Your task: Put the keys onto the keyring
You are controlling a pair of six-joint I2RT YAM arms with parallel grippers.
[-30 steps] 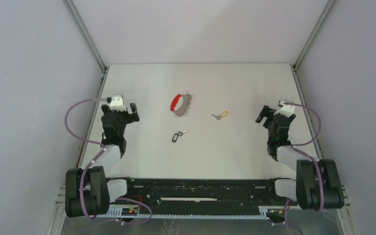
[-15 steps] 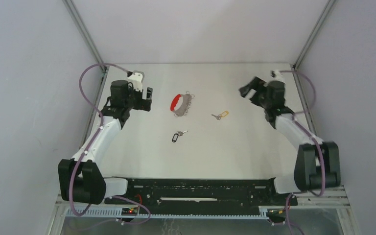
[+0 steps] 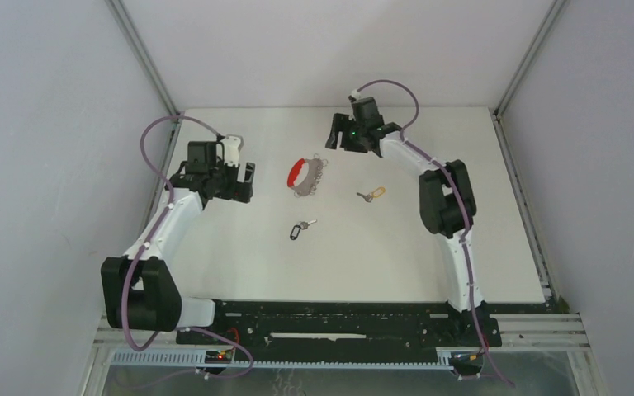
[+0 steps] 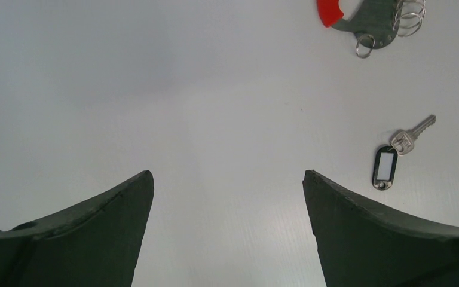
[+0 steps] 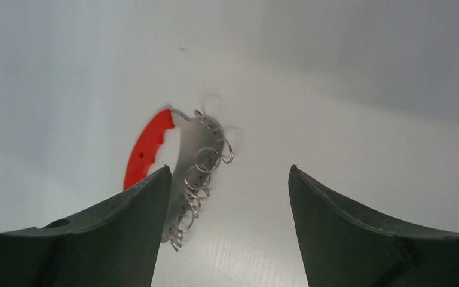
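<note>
On the white worktop point(image 3: 380, 256) the keyring point(image 3: 304, 176), a curved red plastic band bunched with wire loops, lies apart from the black-tagged key point(image 3: 300, 229) and yellow-tagged key point(image 3: 371, 194), while left pincer point(image 4: 227, 179) and right pincer point(image 5: 229, 170) gape empty.

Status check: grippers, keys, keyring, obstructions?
Left gripper and right gripper open, empty. Keyring, black-tag key, yellow-tag key lie separate, untouched. Nothing in the way.

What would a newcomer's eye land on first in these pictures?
The red keyring, in the middle toward the back, stands out most against the white surface. The right gripper hangs open just behind it. A yellow-tag key and a black-tag key lie loose nearer the front.
</note>
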